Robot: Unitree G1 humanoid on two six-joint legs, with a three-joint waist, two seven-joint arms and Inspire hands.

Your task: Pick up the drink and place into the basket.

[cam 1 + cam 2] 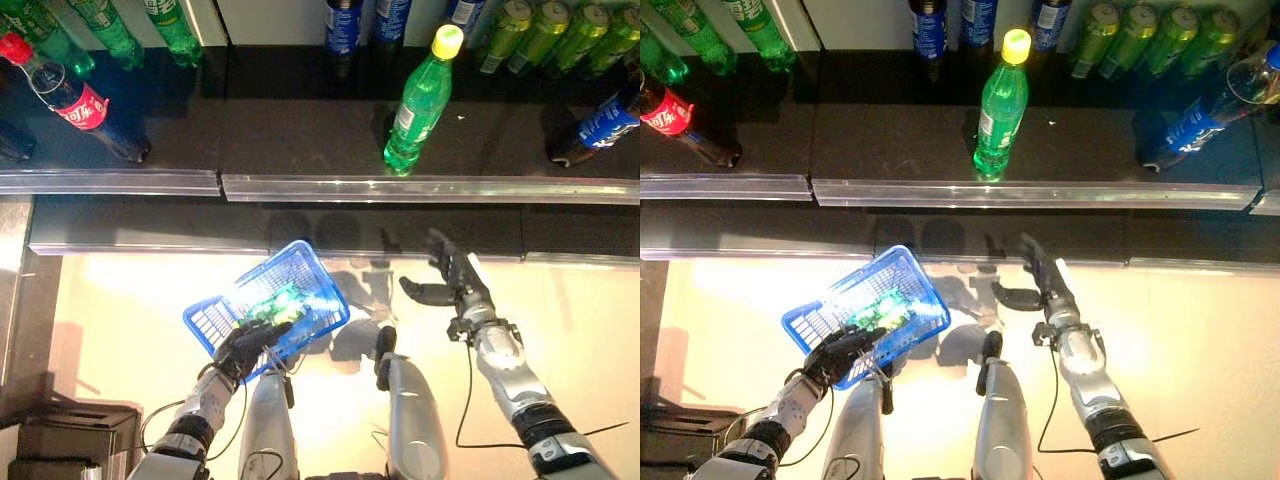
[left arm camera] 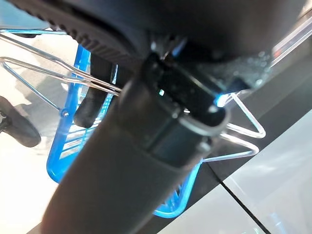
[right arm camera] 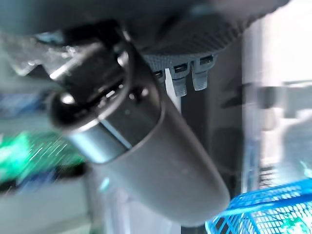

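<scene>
On shelf edge — green bottle [image 1: 420, 105], yellow cap, upright — unheld.

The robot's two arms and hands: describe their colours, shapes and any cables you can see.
Both arms are silver-grey, rounded segments with dark bands at the joints. The left hand and right hand are dark, with slim fingers; the right shows a white strip. Thin black cables loop beside each forearm.

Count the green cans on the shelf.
4 green cans, side by side at the back right of the shelf: one, two, three, four. More may sit out of view.
</scene>
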